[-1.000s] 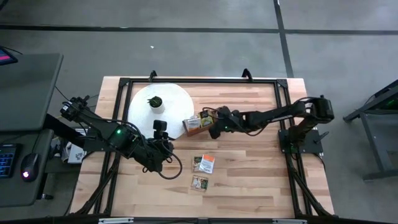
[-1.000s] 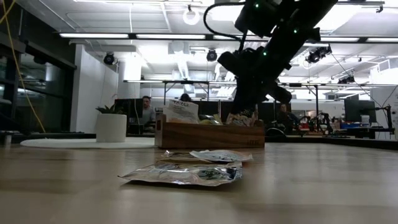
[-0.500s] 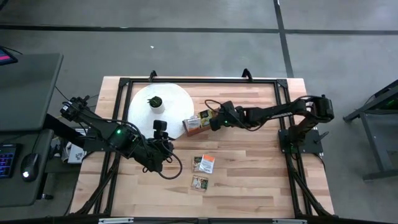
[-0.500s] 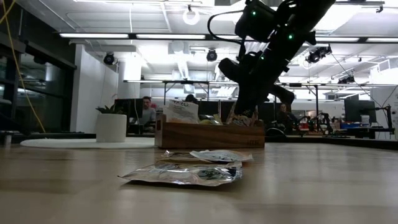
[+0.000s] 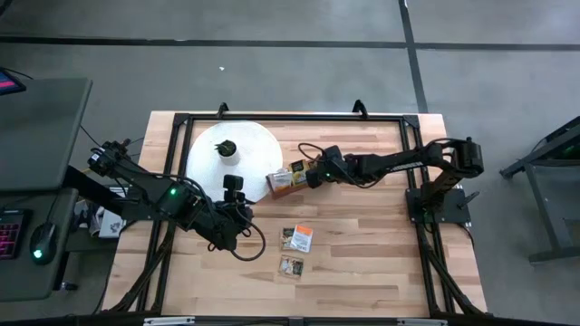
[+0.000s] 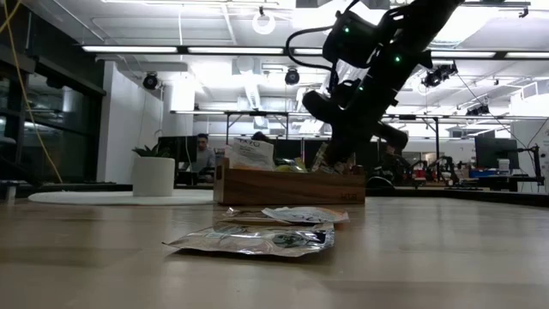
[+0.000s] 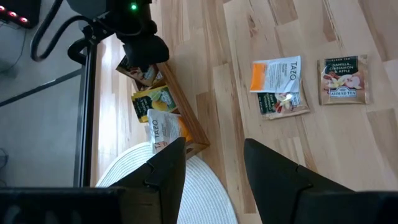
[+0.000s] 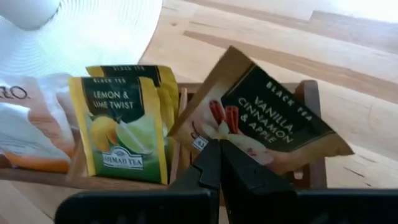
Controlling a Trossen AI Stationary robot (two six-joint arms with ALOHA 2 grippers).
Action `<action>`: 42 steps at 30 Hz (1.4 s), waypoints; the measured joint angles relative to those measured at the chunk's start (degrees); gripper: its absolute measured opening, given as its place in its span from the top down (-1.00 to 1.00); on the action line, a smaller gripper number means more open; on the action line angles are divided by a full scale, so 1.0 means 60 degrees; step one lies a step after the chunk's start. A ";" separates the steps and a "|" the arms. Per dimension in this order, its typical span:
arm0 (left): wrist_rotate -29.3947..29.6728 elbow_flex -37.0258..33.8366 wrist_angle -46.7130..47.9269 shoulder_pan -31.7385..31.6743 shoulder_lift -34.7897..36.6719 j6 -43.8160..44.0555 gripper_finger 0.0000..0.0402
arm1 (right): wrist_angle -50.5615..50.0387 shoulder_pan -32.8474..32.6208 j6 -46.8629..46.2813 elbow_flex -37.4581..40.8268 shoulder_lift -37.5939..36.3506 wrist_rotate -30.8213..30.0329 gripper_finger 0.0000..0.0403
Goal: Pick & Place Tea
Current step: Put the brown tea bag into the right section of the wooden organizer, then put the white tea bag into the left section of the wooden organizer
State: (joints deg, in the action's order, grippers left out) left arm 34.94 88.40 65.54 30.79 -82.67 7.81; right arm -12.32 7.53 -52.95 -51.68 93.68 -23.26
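The right gripper is pinching a vanilla cinnamon apple sachet over the wooden box's end compartment; placing is underway, and releasing likely comes next. The left gripper is waiting open nearby.

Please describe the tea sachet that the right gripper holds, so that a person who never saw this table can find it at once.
Find the long wooden box beside the white round disc. Over its end farthest from the disc, the right gripper has its jaws shut on the tilted brown sachet. It reads "Vanilla Cinnamon & Apple"; the sachets next to it in the box are yellow-green lemon ones.
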 joint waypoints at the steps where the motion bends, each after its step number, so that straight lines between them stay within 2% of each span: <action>1: 0.0000 0.0000 0.0001 0.0000 0.0002 -0.0004 0.21 | -0.0003 0.0000 -0.0001 0.0000 0.0023 0.0005 1.00; 11: -0.0001 0.0000 0.0026 0.0000 -0.0001 -0.0004 0.21 | -0.1000 0.0110 0.0080 0.0000 0.0035 0.0029 1.00; 18: -0.0004 0.0000 0.0026 0.0000 -0.0001 -0.0004 0.21 | -0.1137 0.0186 0.0738 0.0000 0.0038 0.0160 1.00; 32: -0.0073 0.0004 0.0028 0.0000 -0.0001 0.0027 0.21 | -0.0280 0.0182 0.3011 0.0007 -0.0427 0.1271 1.00; 35: -0.0081 0.0004 0.0061 -0.0001 -0.0001 0.0025 0.21 | -0.0081 0.0076 0.3543 0.0007 -0.0554 0.2003 1.00; 39: -0.0088 0.0005 0.0162 0.0000 -0.0001 0.0008 0.21 | 0.0624 -0.0469 0.4220 0.0007 -0.0585 0.3912 1.00; 42: -0.0087 0.0011 0.0274 -0.0004 -0.0001 0.0004 0.21 | 0.0760 -0.1098 0.4634 0.0004 -0.0589 0.4769 1.00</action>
State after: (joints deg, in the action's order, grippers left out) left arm 34.41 88.47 67.18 30.76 -82.67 7.84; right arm -7.75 0.94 -25.15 -51.66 90.15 5.36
